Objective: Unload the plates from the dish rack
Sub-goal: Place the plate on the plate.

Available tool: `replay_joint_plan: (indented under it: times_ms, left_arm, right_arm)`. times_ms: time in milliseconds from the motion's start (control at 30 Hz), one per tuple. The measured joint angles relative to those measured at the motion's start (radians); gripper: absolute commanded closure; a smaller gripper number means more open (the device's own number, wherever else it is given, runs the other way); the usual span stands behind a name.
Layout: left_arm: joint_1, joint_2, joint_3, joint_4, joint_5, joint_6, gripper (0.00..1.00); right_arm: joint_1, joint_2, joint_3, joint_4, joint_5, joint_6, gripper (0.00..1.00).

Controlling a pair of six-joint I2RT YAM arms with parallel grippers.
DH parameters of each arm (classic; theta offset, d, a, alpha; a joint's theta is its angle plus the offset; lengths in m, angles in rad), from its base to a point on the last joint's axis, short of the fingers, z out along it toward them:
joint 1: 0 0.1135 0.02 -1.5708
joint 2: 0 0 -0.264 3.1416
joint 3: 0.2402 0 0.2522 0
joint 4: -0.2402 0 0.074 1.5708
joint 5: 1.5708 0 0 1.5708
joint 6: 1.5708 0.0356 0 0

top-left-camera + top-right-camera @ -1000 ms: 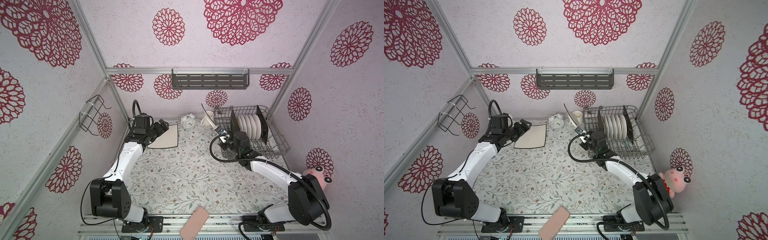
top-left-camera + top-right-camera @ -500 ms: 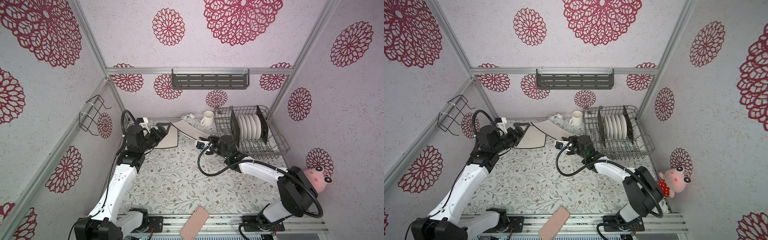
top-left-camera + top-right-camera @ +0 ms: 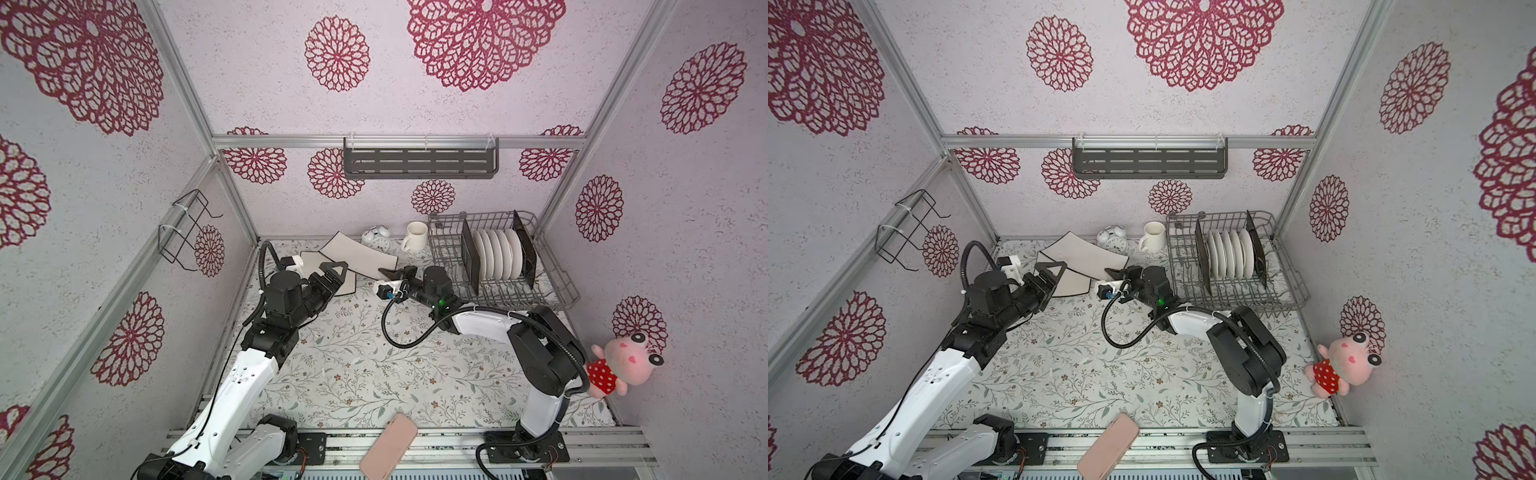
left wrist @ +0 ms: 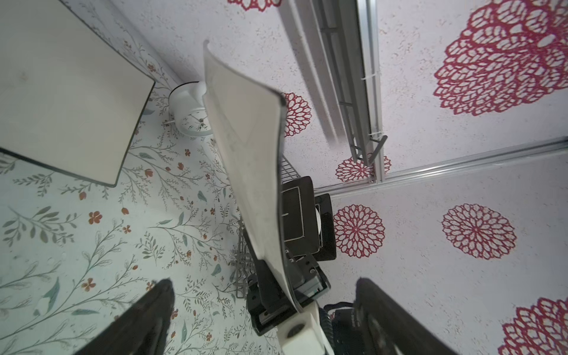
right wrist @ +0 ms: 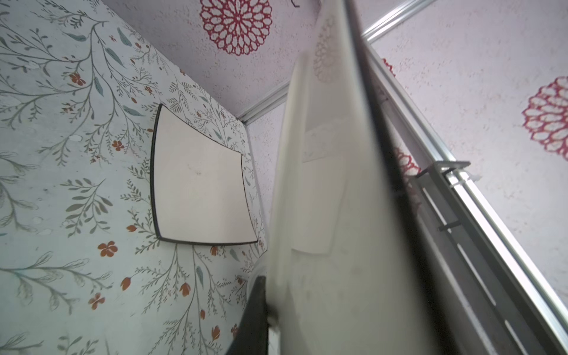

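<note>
Right wrist view is mostly one smeary held plate running off the top and bottom edges. Only one dark finger of the right gripper shows beside it, the other's behind the plate. In the left wrist view the fingers of the left gripper are blurry and clipped, and the plate on the table beyond them is cut off too. The alarm clock is half hidden behind the held plate. The round plates in the dish rack are too small to make out any pattern.
</note>
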Motion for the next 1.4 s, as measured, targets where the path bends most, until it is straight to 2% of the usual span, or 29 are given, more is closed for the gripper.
replay_joint_plan:
  times_ms: [233, 500, 700, 833, 1033, 1300, 1400]
  left_arm:
    - [-0.051, 0.057, -0.032, 0.027, -0.097, -0.054, 0.07]
    - [-0.072, 0.037, -0.035, 0.037, -0.228, -0.056, 0.13]
    - [-0.072, 0.037, -0.037, 0.037, -0.254, -0.053, 0.14]
    - [-0.072, 0.042, -0.081, 0.097, -0.259, -0.062, 0.17]
    - [-0.071, 0.084, -0.138, 0.225, -0.261, -0.103, 0.28]
    - [-0.071, 0.091, -0.185, 0.412, -0.307, -0.122, 0.6]
    - [-0.071, 0.092, -0.206, 0.472, -0.322, -0.132, 0.65]
  right_arm:
    - [0.047, 0.047, 0.048, 0.048, -0.058, -0.06, 1.0]
    - [0.052, 0.051, 0.061, 0.089, -0.085, -0.115, 1.0]
    - [0.053, 0.051, 0.07, 0.081, -0.079, -0.176, 1.0]
    - [0.056, 0.051, 0.071, 0.067, -0.069, -0.222, 1.0]
    - [0.064, 0.051, 0.072, 0.022, -0.041, -0.262, 1.0]
    - [0.07, 0.051, 0.072, 0.013, -0.035, -0.261, 1.0]
    - [0.074, 0.058, 0.075, -0.001, -0.037, -0.259, 1.0]
